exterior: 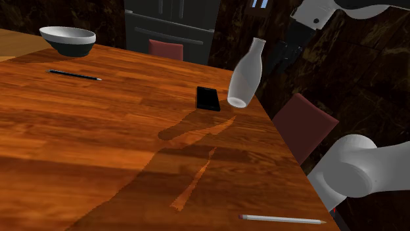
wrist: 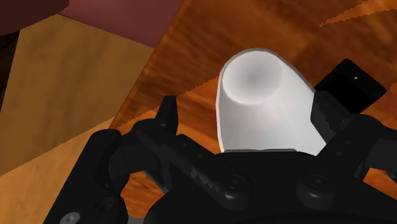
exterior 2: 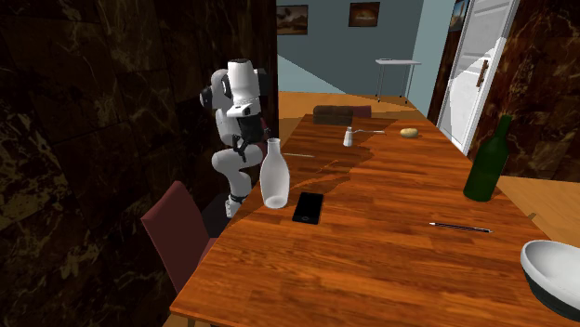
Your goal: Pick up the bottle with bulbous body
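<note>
Two fingers (wrist: 167, 116) are off to one side of the white bottle (wrist: 261, 108); the wrist view shows one apart.

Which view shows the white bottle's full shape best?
Shoulder view: the white bottle shows whole, neck to base, close up. Second exterior view has it whole from farther off. Wrist view catches one rounded end.

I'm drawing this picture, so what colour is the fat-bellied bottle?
The bottle is white, clearest in the shoulder view.

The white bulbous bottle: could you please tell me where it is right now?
In the shoulder view the white bottle is at the wooden table's right edge, just right of the black phone.
</note>
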{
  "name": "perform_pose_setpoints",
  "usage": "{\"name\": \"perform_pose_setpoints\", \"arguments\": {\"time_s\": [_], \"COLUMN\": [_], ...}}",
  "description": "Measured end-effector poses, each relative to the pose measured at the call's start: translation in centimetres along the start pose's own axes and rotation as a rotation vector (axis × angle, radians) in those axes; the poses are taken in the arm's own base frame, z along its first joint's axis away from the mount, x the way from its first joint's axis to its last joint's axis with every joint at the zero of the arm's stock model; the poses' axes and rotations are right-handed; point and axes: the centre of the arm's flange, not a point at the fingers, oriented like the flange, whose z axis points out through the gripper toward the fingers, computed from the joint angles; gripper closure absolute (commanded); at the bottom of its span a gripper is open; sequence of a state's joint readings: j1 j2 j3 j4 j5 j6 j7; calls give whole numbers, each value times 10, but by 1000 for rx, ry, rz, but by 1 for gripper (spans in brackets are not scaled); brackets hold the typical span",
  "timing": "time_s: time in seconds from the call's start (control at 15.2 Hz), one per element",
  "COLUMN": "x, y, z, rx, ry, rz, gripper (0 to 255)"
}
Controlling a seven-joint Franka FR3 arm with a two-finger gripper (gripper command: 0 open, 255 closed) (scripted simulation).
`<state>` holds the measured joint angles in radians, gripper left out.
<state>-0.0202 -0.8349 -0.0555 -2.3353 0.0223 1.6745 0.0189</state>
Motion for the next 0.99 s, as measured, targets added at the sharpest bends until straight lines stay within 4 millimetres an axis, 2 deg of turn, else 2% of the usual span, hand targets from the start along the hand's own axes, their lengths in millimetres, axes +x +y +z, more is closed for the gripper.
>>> {"name": "perform_pose_setpoints", "arguments": {"time_s": [0.13, 0.33, 0.73, 0.99], "x": [4, 26, 85, 88], "y": [-2, -16, -50, -55], "z": [-4, -28, -79, -69], "rx": [-3, -16, -47, -51], "ry": [-4, -27, -80, -88], "rz": [-7, -43, -125, -136], "gripper": [0, 0, 0, 0]}}
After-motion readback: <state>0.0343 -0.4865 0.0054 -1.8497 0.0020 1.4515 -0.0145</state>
